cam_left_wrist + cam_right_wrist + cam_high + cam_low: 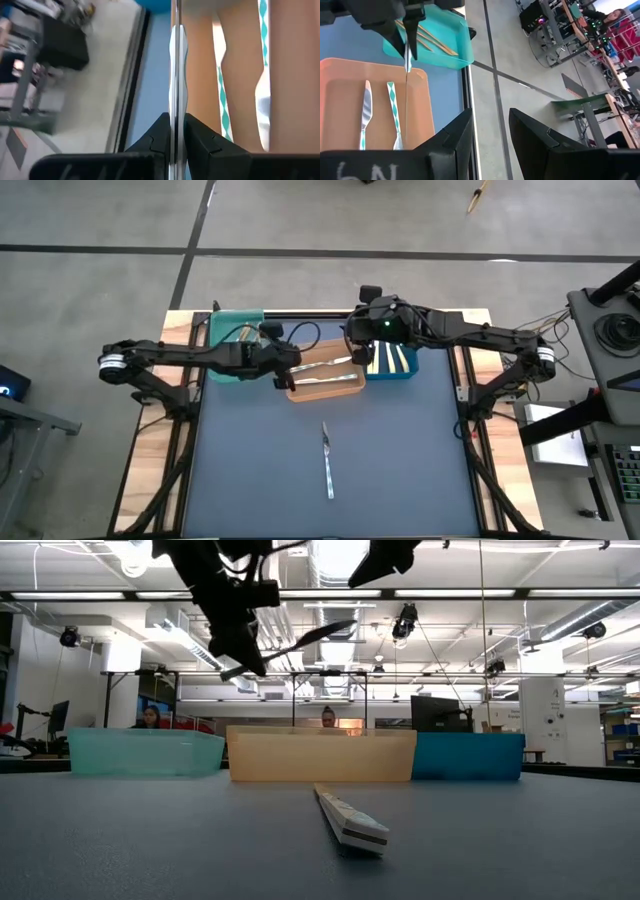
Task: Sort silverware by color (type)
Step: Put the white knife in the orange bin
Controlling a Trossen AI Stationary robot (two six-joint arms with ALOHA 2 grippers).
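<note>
Teal bin (228,330), orange bin (325,386), blue bin (392,363); silver knife (327,461) on dark-blue table (260,470).

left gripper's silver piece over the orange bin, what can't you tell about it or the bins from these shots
- The silver piece clamped in the left gripper: left wrist view shows it edge-on, so fork, knife or spoon is unclear.
- Orange bin, teal bin and blue bin: low view, walls hide the contents.
- Blue bin contents: high view, partly covered by the right gripper, which is open.
- Utensil on the table: high view, too small to type.

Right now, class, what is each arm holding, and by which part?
The left gripper pinches a silver utensil near one end of its handle, above the orange bin. The right gripper holds nothing.
</note>
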